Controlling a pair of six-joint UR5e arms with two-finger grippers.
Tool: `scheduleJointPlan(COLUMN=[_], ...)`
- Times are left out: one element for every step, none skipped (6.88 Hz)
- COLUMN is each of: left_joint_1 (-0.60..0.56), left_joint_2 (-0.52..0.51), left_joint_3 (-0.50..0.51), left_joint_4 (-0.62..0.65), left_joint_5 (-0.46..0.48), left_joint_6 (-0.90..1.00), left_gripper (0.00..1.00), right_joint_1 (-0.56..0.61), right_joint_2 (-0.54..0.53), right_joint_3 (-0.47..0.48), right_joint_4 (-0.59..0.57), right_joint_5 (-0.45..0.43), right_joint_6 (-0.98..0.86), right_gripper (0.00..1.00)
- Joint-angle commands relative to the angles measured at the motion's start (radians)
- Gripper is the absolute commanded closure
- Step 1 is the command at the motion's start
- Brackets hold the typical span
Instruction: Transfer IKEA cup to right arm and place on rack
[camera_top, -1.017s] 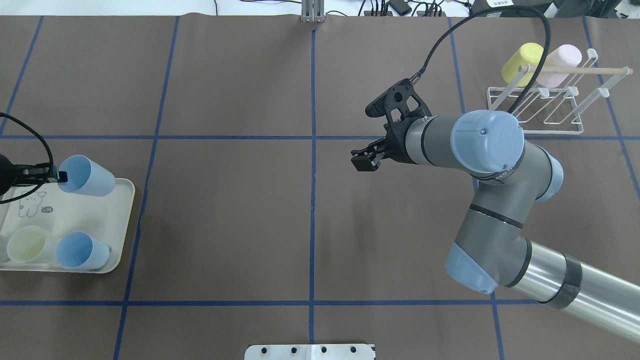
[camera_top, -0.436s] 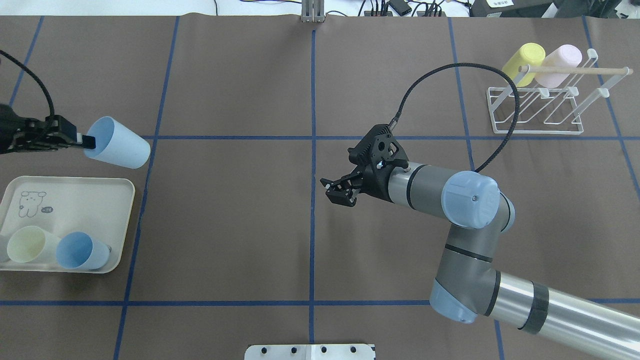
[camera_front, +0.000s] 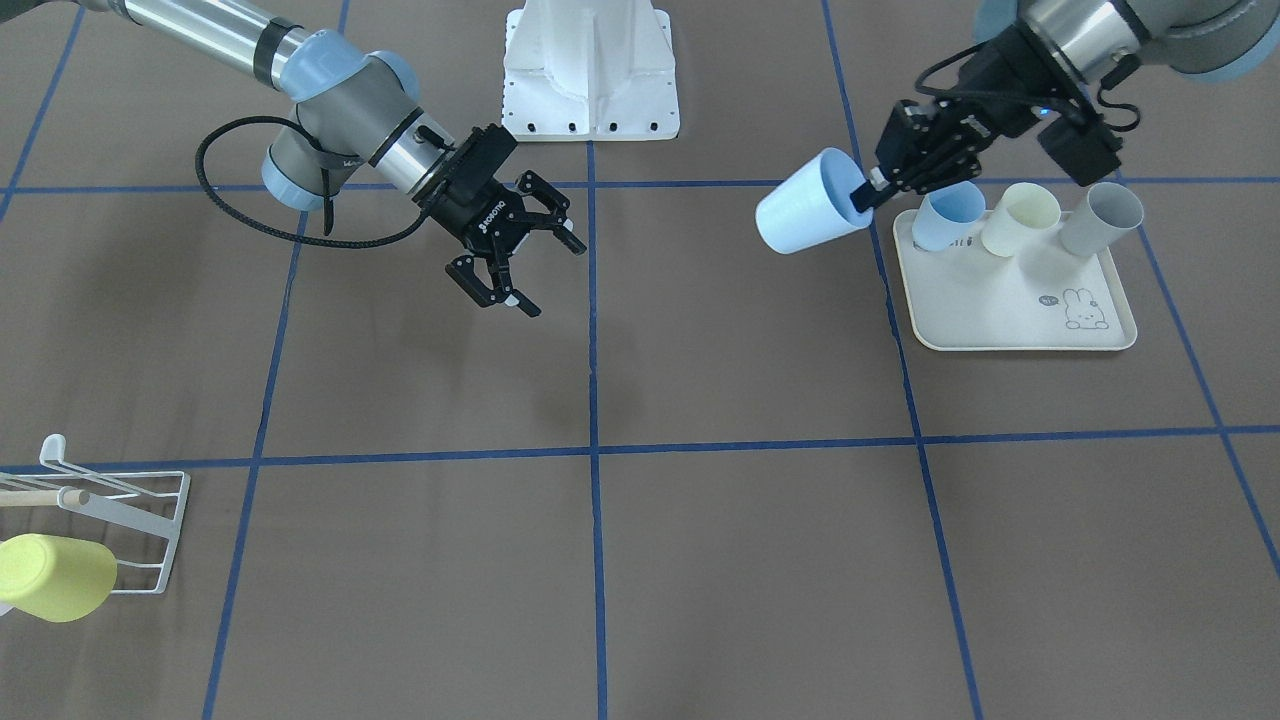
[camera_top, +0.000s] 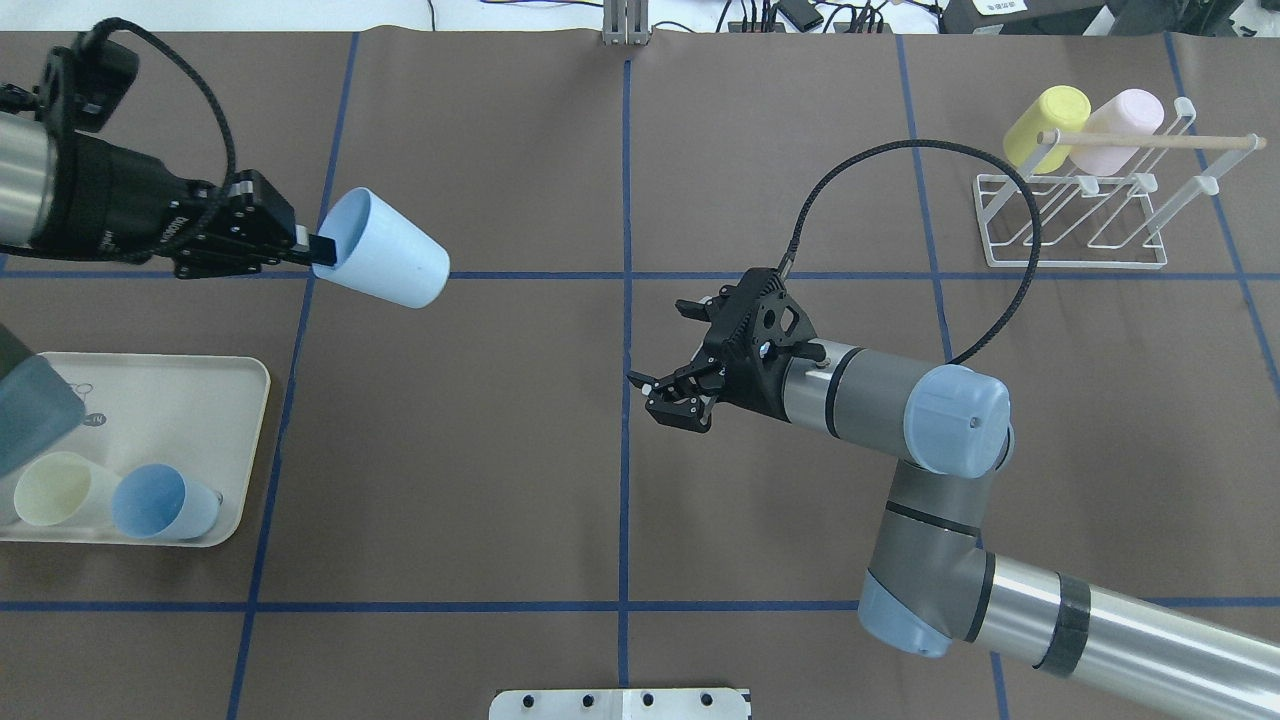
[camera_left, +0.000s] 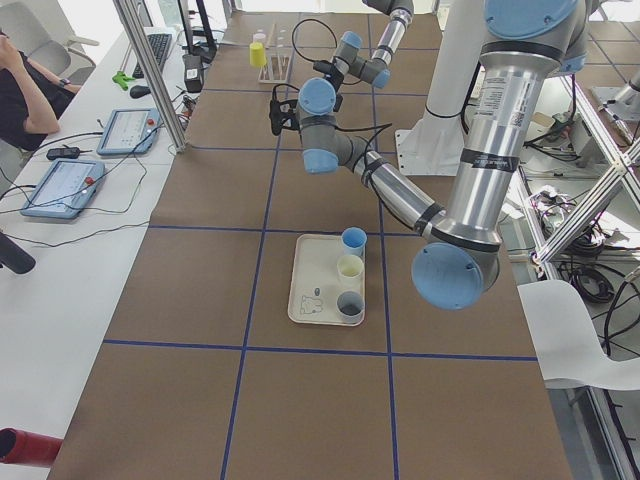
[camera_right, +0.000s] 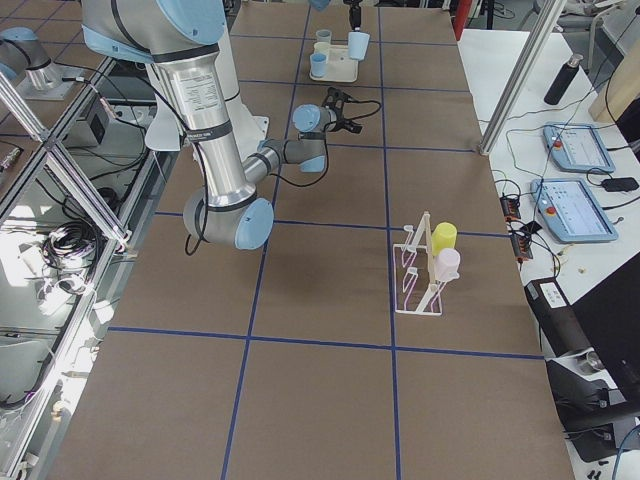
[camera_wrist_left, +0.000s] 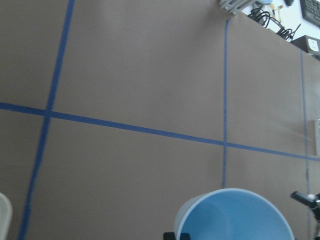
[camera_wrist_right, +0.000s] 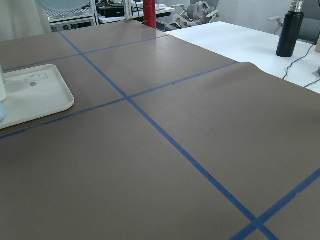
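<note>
My left gripper (camera_top: 318, 248) is shut on the rim of a light blue cup (camera_top: 385, 262) and holds it on its side in the air, base toward the table's middle. It also shows in the front-facing view (camera_front: 805, 215) and as a rim in the left wrist view (camera_wrist_left: 235, 215). My right gripper (camera_top: 665, 355), on the right arm (camera_top: 880, 400) with the thick looping cable, is open and empty near the centre line, facing the cup across a wide gap. The white wire rack (camera_top: 1075, 215) stands at the far right.
The rack holds a yellow cup (camera_top: 1045, 125) and a pink cup (camera_top: 1120, 130) under its wooden dowel. A cream rabbit-print tray (camera_top: 160, 400) at the left holds a cream cup (camera_top: 50, 490) and a blue cup (camera_top: 160, 500); a grey cup (camera_front: 1100, 218) shows in the front-facing view.
My left gripper has lifted the light blue cup off the tray and carried it up and toward the table's middle. My right gripper has swung left toward the centre line.
</note>
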Motion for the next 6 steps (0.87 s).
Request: scheduleJointPlan(left_joint_1=[0.095,0.118,0.12,0.12,0.123,0.125], left_joint_2=[-0.118,-0.135,-0.137,-0.138,-0.149,-0.157], left_joint_3=[0.073,0.126,0.169,0.188,0.194,0.2], left_joint_4=[-0.085,-0.157,-0.25,-0.282,-0.283,-0.285], left_joint_5=[0.004,0.004,0.002,0.002,0.002,0.002], left_joint_6=[-0.053,-0.052,-0.053,-0.055,-0.055,-0.055], left_gripper=[1.0,1.0,1.0,1.0,1.0,1.0], right_joint_1=[-0.023,-0.031,-0.049,-0.054,-0.064,-0.067], right_joint_2=[-0.001,0.002,0.004,0.001,0.004,0.009], right_joint_3=[-0.007,-0.007,-0.013,-0.015,-0.013,-0.012], right_joint_4=[0.118,0.157,0.209,0.244,0.249,0.251], right_joint_5=[-0.038,-0.037,-0.037,-0.035,-0.035,-0.037], right_joint_6=[-0.032,-0.089,-0.104,-0.105,-0.106,-0.106], right_gripper=[0.01,0.01,0.01,0.01,0.01,0.01])
